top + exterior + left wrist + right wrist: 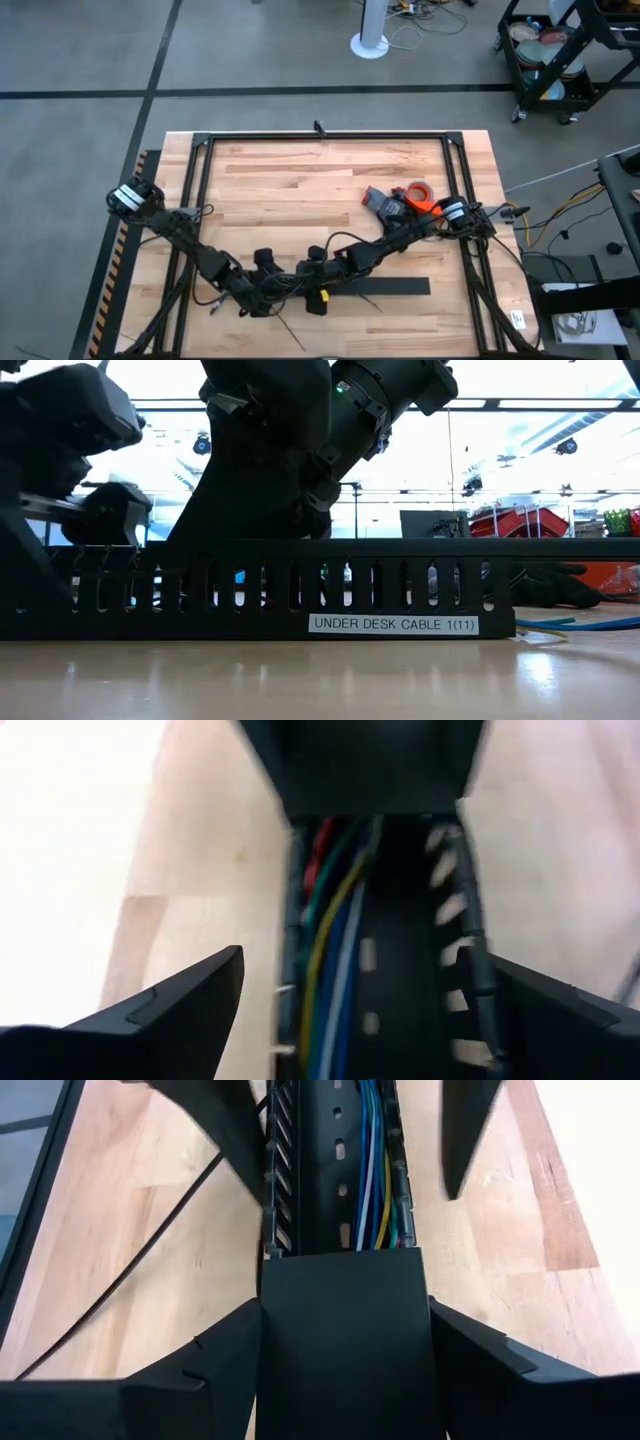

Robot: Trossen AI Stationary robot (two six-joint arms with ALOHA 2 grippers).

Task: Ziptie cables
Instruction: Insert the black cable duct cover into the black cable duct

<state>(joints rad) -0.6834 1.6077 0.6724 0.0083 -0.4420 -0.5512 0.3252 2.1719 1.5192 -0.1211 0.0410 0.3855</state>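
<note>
A long black comb-toothed duct [390,287] lies along the table's near side, labelled "UNDER DESK CABLE 1(11)" in the low view [392,624]. Coloured cables [335,950] run lengthwise inside it: red, green, yellow, blue and white [375,1180]. My left gripper [350,965] is open over the duct's left end [265,290], one finger on each side of the duct. My right gripper [345,1315] is just to the right of it [318,283], shut on a covered stretch of the duct. Thin dark zipties [288,330] lie on the wood by the front edge. My right gripper holds the smooth covered stretch of the duct [340,1340] between its two fingers, one on each long side. The fingers lie across the duct and come from above. The duct rests on the table.
An orange tape roll [420,190] and grey and black work gloves sit at the right back. Black frame rails [320,137] border the table top. A thin dark line [130,1270] crosses the wood beside the duct. Bare wood lies toward the far edge.
</note>
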